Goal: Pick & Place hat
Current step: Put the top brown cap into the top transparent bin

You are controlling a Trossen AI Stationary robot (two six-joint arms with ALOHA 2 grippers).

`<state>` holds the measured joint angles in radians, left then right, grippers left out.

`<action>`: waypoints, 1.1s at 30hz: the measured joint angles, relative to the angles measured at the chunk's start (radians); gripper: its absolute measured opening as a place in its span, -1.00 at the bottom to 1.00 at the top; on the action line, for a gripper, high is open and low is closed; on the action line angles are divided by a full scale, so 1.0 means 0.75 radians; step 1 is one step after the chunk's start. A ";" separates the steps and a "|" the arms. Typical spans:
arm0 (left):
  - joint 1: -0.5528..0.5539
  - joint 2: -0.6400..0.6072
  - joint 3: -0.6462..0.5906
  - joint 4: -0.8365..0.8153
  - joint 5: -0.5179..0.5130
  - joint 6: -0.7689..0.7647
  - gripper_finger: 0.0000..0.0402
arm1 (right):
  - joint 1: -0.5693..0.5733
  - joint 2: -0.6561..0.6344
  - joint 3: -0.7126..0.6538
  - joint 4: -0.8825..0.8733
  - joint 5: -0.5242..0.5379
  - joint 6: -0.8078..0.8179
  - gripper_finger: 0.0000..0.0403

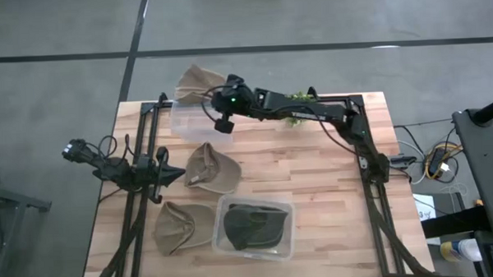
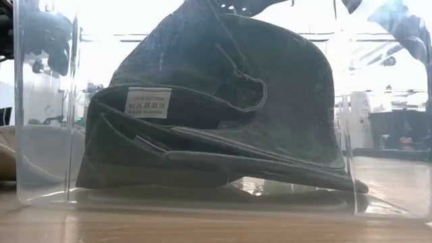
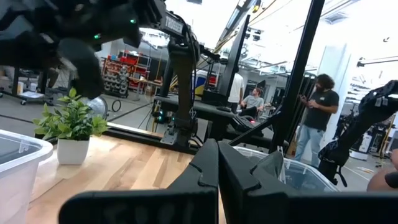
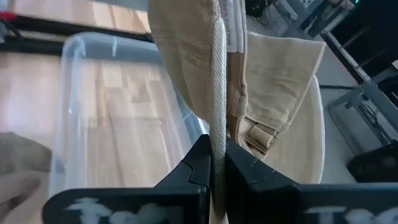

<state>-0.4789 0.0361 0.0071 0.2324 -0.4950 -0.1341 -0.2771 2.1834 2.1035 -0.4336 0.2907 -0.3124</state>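
My right gripper (image 4: 217,163) (image 1: 212,94) is shut on a tan cap (image 4: 273,81) (image 1: 197,80), holding it above the far rim of a clear bin (image 4: 106,118) (image 1: 188,124) at the table's far left. Two more tan caps (image 1: 210,168) (image 1: 180,227) lie flat on the table. A dark cap (image 2: 223,101) (image 1: 254,226) sits in a second clear bin (image 1: 287,236) at the near edge. My left gripper (image 3: 217,163) (image 1: 175,175) is shut on nothing and waits over the table's left side, beside the middle tan cap. My right gripper pinches the tan cap by the stitched edge of its crown opening, which runs straight in between the two fingers (image 4: 198,163). The arm reaches in from the table's right. The cap is lifted clear, with its crown and strap buckle (image 4: 260,138) beyond the fingertips.
A small potted plant (image 1: 295,112) (image 3: 71,127) stands near the far edge under the right arm. Black frame rails (image 1: 144,150) (image 1: 371,167) run along both sides. Bare wood (image 1: 314,177) lies at centre right. People stand in the room beyond the table (image 3: 317,115).
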 joint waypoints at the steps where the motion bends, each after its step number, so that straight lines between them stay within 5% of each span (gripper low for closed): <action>1: 0.000 0.000 0.000 0.000 0.000 -0.001 -1.00 | 0.000 0.030 0.037 -0.020 0.004 -0.003 -0.94; 9: 0.000 0.000 0.000 -0.004 0.001 -0.008 -1.00 | 0.012 0.234 0.324 -0.179 0.086 -0.036 -0.94; 21: 0.000 0.000 0.000 -0.003 0.001 -0.008 -1.00 | 0.017 0.232 0.327 -0.257 0.039 -0.003 -0.91; 33: 0.000 0.000 0.000 -0.001 0.000 -0.007 -1.00 | 0.033 0.220 0.327 -0.306 -0.066 0.040 -0.16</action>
<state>-0.4790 0.0364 0.0071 0.2314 -0.4950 -0.1394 -0.2523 2.3488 2.3486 -0.6633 0.2414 -0.2823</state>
